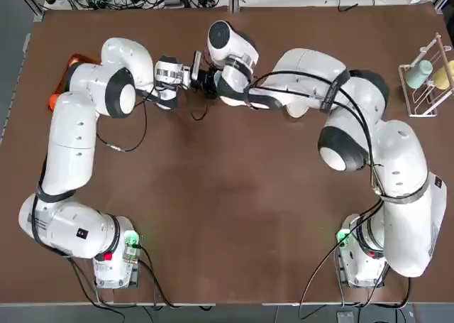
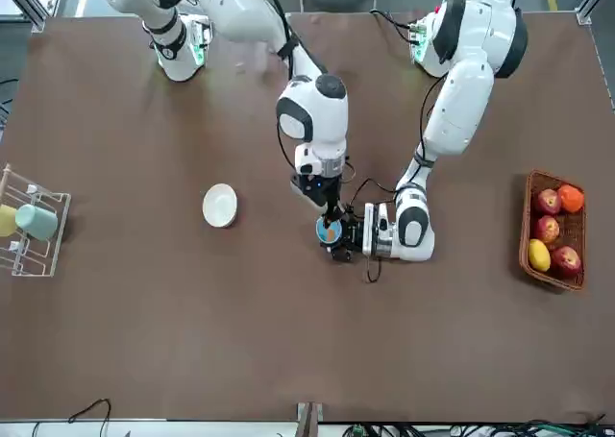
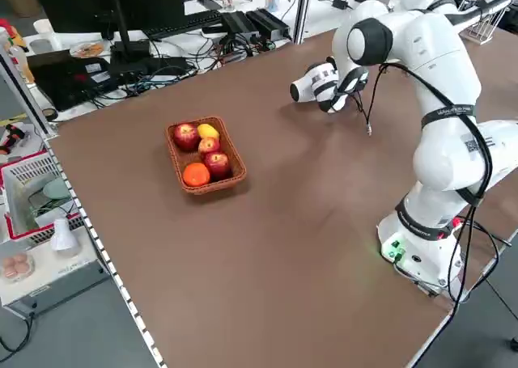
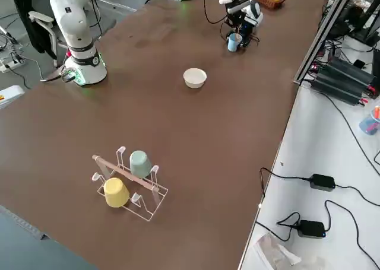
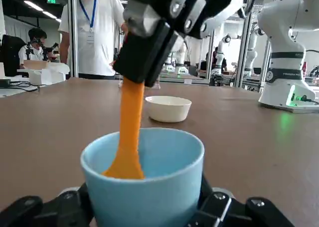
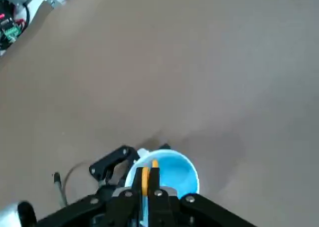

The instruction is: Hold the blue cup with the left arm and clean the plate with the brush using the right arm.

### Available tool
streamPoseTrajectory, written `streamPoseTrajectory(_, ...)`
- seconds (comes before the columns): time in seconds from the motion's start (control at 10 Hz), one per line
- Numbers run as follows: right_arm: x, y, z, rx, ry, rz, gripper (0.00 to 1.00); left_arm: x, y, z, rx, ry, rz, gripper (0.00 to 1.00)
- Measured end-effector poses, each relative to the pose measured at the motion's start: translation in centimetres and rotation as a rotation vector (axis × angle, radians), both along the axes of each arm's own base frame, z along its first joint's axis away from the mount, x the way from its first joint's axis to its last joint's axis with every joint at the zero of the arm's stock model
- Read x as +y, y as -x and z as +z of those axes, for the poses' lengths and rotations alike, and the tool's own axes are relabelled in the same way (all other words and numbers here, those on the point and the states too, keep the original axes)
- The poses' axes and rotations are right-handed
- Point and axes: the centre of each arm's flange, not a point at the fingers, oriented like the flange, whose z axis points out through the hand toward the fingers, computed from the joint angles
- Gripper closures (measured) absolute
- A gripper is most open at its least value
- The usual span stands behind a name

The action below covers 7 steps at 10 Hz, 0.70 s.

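Top view: the white jointed left arm reaches in from the left and the white jointed right arm from the right; they meet at about 12 o'clock on the brown table (image 1: 227, 216), their links closing off that side, while the tabletop at the centre is open. Front view: the round cream-white plate (image 2: 220, 206) lies at 9 o'clock from the small light-blue plastic cup (image 2: 330, 230); the brown wicker fruit basket (image 2: 532, 254) stands at 3 o'clock, near the table's edge, and the white wire cup rack (image 2: 43, 261) at 9 o'clock. Right side view: bare tabletop separates plate and rack, which holds a green cup (image 4: 140, 164) and a yellow cup (image 4: 116, 193). Left wrist view: the black left gripper (image 5: 144, 207) is closed around the blue cup, upright. The slim orange brush (image 5: 129, 132) stands inside it. Right wrist view: the black right gripper (image 6: 148, 179) is narrow, clamping the brush above the cup.
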Motion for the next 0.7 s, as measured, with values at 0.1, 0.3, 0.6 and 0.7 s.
streamPoseTrajectory(0.1, -0.5, -0.6, -0.1, -0.002, 0.004, -0.007, 0.94, 0.0, 0.0, 0.0, 0.0, 0.0, 0.0, 0.26)
streamPoseTrajectory(0.3, -0.6, -0.6, -0.5, -0.006, 0.015, -0.003, 0.94, 0.0, 0.0, 0.0, 0.0, 0.0, 0.001, 0.26)
streamPoseTrajectory(0.6, 0.2, 0.5, -1.5, 0.005, 0.027, 0.016, 0.94, 0.0, 0.0, 0.0, 0.001, 0.0, 0.002, 0.26)
streamPoseTrajectory(0.7, 0.5, 0.9, -1.9, 0.007, 0.034, 0.022, 0.94, 0.0, 0.0, 0.0, 0.001, 0.0, 0.002, 0.26)
